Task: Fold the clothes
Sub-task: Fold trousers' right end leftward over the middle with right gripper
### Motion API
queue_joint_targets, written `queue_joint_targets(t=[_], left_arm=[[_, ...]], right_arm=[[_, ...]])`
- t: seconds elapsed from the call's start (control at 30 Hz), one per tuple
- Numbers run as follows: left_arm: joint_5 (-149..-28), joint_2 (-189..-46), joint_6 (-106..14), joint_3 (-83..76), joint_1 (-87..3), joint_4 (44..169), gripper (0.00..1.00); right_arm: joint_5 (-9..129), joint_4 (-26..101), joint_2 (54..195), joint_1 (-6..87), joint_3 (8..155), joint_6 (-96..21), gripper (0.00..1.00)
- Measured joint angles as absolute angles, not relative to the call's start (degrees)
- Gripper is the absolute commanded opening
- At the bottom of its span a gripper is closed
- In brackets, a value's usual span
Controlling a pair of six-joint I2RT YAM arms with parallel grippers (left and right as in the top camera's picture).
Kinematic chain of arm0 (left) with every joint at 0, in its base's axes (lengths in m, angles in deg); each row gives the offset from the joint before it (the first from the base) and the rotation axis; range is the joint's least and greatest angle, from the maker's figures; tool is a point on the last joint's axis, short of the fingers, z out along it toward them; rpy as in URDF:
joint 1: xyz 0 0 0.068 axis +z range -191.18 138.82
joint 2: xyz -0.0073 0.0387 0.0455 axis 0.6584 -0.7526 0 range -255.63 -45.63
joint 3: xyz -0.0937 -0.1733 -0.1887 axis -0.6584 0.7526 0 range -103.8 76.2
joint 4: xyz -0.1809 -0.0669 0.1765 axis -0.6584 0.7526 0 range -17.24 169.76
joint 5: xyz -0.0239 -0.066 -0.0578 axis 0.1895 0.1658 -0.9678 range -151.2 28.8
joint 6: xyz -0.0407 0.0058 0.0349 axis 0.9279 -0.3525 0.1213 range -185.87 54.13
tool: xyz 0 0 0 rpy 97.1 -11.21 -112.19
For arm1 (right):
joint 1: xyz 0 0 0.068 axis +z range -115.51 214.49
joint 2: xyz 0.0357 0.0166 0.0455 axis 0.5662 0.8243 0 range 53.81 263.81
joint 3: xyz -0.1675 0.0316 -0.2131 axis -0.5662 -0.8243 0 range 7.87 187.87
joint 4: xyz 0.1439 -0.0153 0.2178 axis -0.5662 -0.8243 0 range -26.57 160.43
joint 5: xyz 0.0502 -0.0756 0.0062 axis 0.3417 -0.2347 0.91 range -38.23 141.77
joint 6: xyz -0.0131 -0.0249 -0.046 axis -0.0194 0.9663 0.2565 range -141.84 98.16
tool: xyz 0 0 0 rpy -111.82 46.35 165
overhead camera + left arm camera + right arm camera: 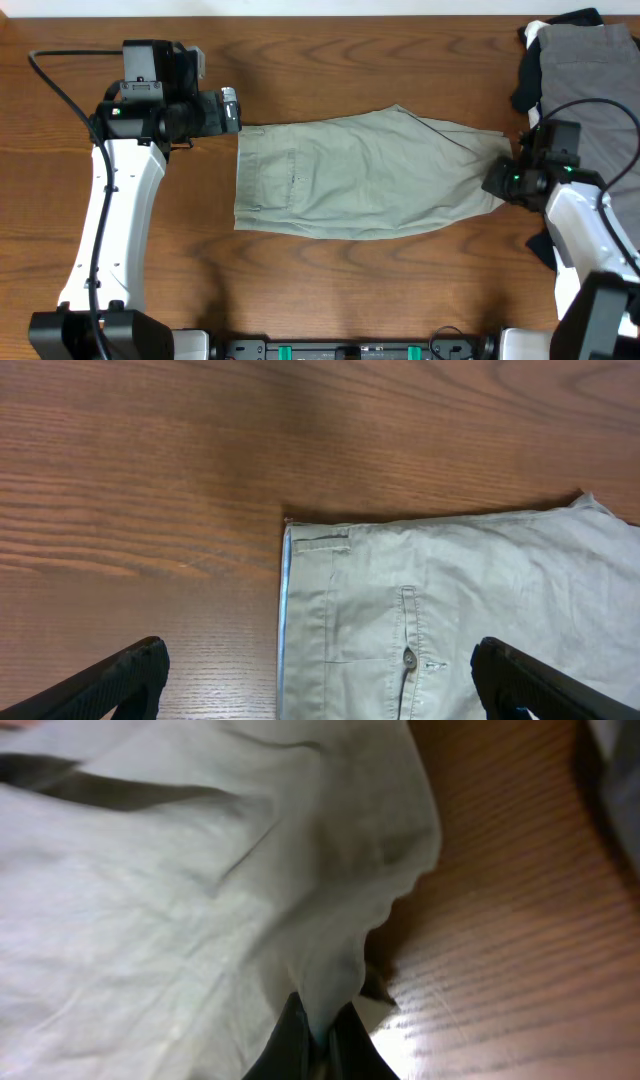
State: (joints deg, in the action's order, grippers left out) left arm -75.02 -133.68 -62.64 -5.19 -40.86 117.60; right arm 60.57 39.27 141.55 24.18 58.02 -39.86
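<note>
Two arms work one pair of khaki shorts (360, 175), spread flat on the desk (350, 60) between them. My right end effector (316, 1038) is clamped on the leg hem right at its tips, I'd judge to fold that end over. My left end effector (320, 690) hovers with fingers wide apart, the waistband corner just ahead of it, ready for a grab. Other garments (585, 70) lie heaped beside the right one.

Overhead looks straight down on the table (300, 70); wrist views, at 9 and 3 o'clock, show its shorts (360, 175) close up.
</note>
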Motion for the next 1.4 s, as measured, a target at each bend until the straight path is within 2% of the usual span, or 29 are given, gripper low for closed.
queue_joint_targets(t=[0.23,0.43,0.87,1.23,1.33,1.4], left_arm=[[-75.0,-133.7,-62.6,-5.2,-40.9,117.6,0.98],[-75.0,-133.7,-62.6,-5.2,-40.9,117.6,0.98],[-75.0,-133.7,-62.6,-5.2,-40.9,117.6,0.98],[-75.0,-133.7,-62.6,-5.2,-40.9,117.6,0.98],[-75.0,-133.7,-62.6,-5.2,-40.9,117.6,0.98],[-75.0,-133.7,-62.6,-5.2,-40.9,117.6,0.98]], right_arm=[[59.3,42.3,146.6,26.2,58.0,-40.7,0.01],[58.8,39.2,146.7,30.1,60.6,-40.7,0.01],[57.6,37.1,146.7,46.6,66.4,-36.3,0.01],[55.3,43.7,151.1,56.8,66.4,-33.9,0.01],[56.0,44.9,153.3,58.4,66.4,-33.1,0.08],[57.4,46.0,153.9,59.3,66.4,-32.7,0.24]])
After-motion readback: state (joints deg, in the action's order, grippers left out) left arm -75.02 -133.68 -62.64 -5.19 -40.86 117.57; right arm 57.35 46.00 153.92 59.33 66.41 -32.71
